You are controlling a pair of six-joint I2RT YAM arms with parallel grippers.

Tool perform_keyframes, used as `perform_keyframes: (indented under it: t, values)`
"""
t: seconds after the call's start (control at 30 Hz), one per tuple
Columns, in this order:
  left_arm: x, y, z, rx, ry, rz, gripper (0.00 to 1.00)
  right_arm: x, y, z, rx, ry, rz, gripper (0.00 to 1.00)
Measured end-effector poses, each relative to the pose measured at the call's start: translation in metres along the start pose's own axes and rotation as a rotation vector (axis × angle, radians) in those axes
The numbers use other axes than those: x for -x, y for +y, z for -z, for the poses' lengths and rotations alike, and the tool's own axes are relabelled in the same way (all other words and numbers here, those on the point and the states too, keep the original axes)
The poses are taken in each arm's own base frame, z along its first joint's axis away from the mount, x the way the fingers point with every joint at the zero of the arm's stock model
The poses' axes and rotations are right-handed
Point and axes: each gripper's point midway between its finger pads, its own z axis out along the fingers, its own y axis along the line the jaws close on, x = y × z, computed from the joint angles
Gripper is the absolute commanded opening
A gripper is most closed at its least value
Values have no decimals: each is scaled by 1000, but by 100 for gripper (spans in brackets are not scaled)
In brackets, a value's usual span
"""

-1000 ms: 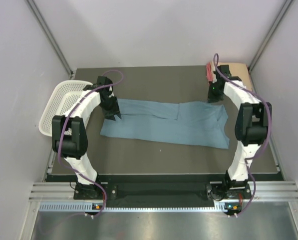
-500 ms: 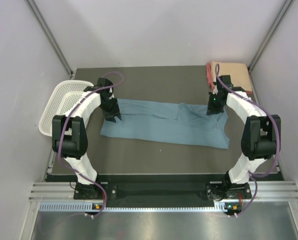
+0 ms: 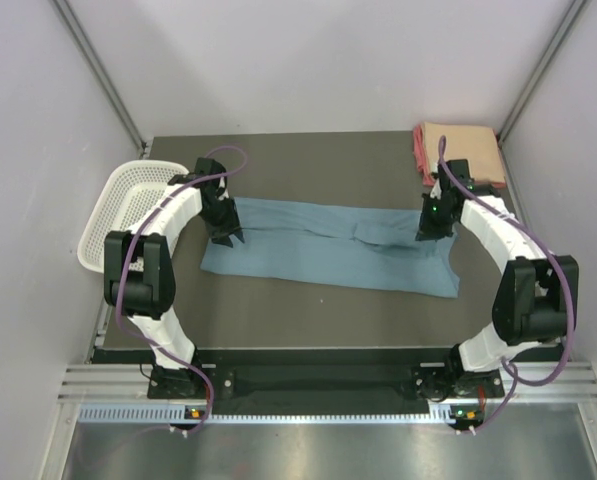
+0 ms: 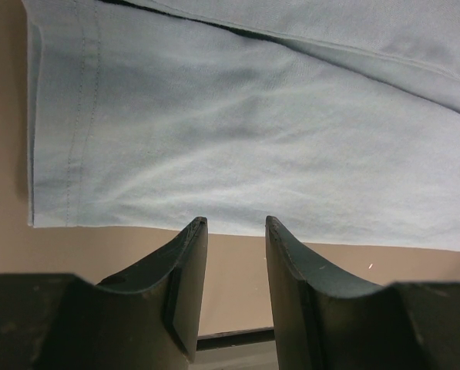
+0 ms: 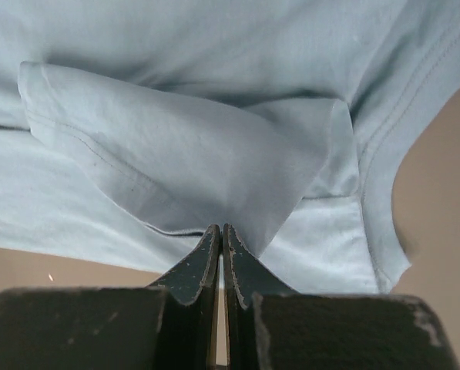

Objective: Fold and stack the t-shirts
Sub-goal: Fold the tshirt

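A large dusty blue-grey t-shirt [image 3: 318,255] lies spread across the middle of the dark table [image 3: 308,165]. My left gripper [image 3: 224,234] hovers at its left end; in the left wrist view that gripper [image 4: 233,223] stands open just off the shirt's hem [image 4: 253,131], with nothing between its fingers. My right gripper [image 3: 431,228] sits over the shirt's right part. In the right wrist view it [image 5: 221,229] is shut on a lifted flap of the blue cloth [image 5: 176,154], a sleeve folded over the body. A folded peach t-shirt [image 3: 465,148] lies on a pink-red one [image 3: 419,152] at the back right corner.
A white plastic mesh basket [image 3: 118,205] hangs at the table's left edge beside the left arm. Grey walls close in on both sides. The table's near edge and the metal rail [image 3: 308,385] run along the bottom.
The right gripper has come away from the folded stack at the back right toward the near side, pulling the shirt's sleeve inward over its body. The left arm has stayed put.
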Motion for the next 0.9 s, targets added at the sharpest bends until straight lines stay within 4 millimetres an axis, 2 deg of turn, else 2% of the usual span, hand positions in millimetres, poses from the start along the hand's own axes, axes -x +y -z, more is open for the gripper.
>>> perform_keyframes:
  t: [0.27, 0.7, 0.9]
  values:
    - [0, -1, 0, -5, 2, 0, 41, -27, -9, 12, -24, 32, -9, 0]
    - [0, -1, 0, -6, 3, -1, 41, -76, -31, 0, -96, 155, -19, 0]
    - [0, -1, 0, -7, 3, -1, 41, -81, -33, 5, -105, 165, -19, 0]
